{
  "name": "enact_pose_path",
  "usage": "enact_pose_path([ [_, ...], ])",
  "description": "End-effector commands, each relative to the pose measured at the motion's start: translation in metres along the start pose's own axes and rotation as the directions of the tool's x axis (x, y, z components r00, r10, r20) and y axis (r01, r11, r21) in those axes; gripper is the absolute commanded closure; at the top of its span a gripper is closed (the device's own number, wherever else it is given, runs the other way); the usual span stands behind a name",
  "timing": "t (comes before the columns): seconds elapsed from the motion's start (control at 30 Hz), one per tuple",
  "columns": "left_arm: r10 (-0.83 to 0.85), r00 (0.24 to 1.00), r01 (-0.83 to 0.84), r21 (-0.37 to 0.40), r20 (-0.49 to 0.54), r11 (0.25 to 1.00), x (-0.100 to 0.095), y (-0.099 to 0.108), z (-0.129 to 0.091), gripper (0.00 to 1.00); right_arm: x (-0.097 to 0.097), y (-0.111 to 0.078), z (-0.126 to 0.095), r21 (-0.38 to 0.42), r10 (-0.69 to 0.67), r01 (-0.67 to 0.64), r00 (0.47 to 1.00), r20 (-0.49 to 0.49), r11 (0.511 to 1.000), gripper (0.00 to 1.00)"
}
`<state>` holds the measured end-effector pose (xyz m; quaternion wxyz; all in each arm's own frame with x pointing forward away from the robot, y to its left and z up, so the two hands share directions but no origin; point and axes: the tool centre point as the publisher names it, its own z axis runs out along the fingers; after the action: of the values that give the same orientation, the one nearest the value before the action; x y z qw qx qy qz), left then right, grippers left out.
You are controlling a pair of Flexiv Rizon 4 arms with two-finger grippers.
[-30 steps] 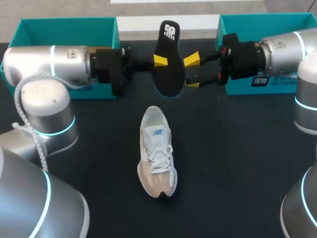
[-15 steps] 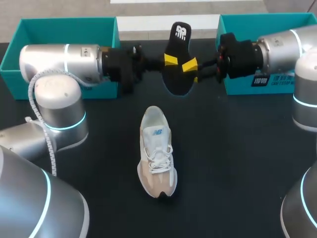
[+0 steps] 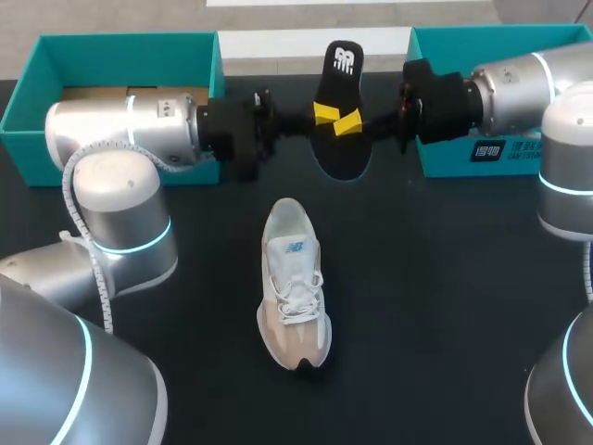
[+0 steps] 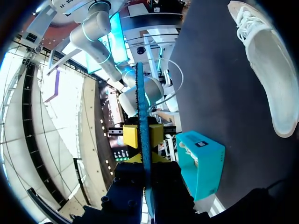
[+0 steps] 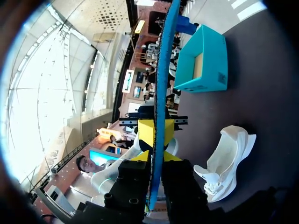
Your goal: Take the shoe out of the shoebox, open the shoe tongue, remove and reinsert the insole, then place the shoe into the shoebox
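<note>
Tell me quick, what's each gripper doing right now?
Left gripper: shut on the insole.
Right gripper: shut on the same insole.

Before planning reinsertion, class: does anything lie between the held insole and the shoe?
Nothing visible does. The insole, pinched between the left hand and right hand, hangs over the table just behind the shoe.

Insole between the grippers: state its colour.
Black insole with a white mark at its far end; head view shows it best.

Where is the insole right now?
In the head view, the insole hangs at far middle between the left tool and right tool, both gripping it, beyond the shoe.
</note>
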<state>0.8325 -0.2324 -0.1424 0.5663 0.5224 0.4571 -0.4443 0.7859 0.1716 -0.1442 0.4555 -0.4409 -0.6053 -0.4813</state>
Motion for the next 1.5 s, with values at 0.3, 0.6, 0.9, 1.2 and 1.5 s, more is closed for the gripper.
enact_pose_path([
  [0.3,-0.005,1.000,0.004,0.010,0.016,1.000,-0.002,-0.003,0.006,0.95,-0.003,-0.003,0.001,-0.014,0.004,-0.004,1.000,-0.001,1.000,1.00],
  [0.6,-0.159,0.987,0.157,-0.053,-0.031,0.986,-0.005,-0.007,-0.040,0.00,-0.011,0.003,-0.012,-0.133,-0.055,0.057,0.998,0.024,0.989,1.00],
  [0.9,-0.524,0.834,0.473,-0.263,-0.173,0.841,0.020,-0.024,-0.098,0.00,-0.003,0.018,-0.005,-0.160,-0.350,0.357,0.934,0.071,0.920,1.00],
  [1.2,-0.591,0.778,0.509,-0.340,-0.212,0.791,0.038,-0.026,-0.113,0.00,0.003,0.026,0.003,-0.196,-0.433,0.449,0.893,0.122,0.872,1.00],
  [1.5,-0.591,0.778,0.509,-0.340,-0.212,0.791,0.038,-0.026,-0.113,0.00,0.003,0.026,0.003,-0.196,-0.433,0.449,0.893,0.122,0.872,1.00],
])
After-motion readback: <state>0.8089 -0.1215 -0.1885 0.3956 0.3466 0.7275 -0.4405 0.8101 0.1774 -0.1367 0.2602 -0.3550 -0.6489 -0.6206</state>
